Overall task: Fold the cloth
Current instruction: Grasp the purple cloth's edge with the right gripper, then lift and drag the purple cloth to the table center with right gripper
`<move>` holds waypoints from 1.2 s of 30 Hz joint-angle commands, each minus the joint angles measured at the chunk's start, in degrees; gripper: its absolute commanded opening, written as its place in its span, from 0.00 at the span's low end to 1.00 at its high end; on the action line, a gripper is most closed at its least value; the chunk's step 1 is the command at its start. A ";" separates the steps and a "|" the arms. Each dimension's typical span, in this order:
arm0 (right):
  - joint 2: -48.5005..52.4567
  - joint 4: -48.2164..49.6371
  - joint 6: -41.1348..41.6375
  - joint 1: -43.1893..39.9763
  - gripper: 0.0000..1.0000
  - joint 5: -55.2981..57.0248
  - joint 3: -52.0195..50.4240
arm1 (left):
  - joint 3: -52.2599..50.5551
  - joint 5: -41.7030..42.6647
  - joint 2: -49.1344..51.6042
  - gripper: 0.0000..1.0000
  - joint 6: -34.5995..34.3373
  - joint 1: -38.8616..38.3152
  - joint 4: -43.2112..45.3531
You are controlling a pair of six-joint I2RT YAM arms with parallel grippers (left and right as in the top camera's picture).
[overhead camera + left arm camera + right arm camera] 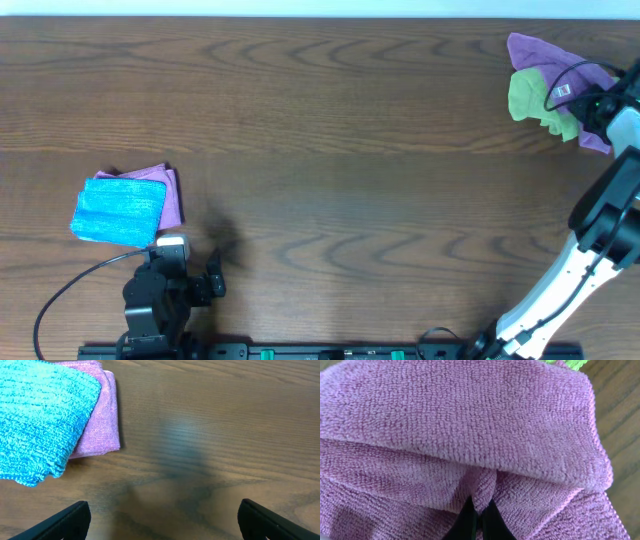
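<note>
The purple cloth (535,52) lies bunched at the table's far right back corner, partly on top of a lime-green cloth (530,98). In the right wrist view the purple cloth (470,420) fills the frame. My right gripper (480,512) is shut on a pinched fold of it; in the overhead view the gripper (590,108) sits on the pile's right side. My left gripper (162,512) is open and empty above bare wood, and in the overhead view it (213,281) is at the front left.
A folded blue cloth (120,210) lies on a folded pink-purple cloth (172,195) at the left, just behind my left gripper; both show in the left wrist view, blue cloth (40,415) over pink-purple cloth (100,420). A sliver of lime-green cloth (565,364) shows at the top edge.
</note>
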 commanded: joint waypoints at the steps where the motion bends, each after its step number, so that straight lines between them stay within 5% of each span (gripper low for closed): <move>1: -3.43 -1.42 -0.13 0.11 0.01 0.46 1.09 | -1.07 -0.37 -0.39 0.95 -0.24 -0.24 -0.31; 16: -18.01 -18.73 -6.40 7.28 0.01 0.66 1.09 | -1.07 -0.37 -0.39 0.95 -0.24 -0.24 -0.31; 36: -22.34 -32.96 -7.45 33.27 0.01 -1.55 1.51 | -1.07 -0.37 -0.39 0.95 -0.24 -0.24 -0.31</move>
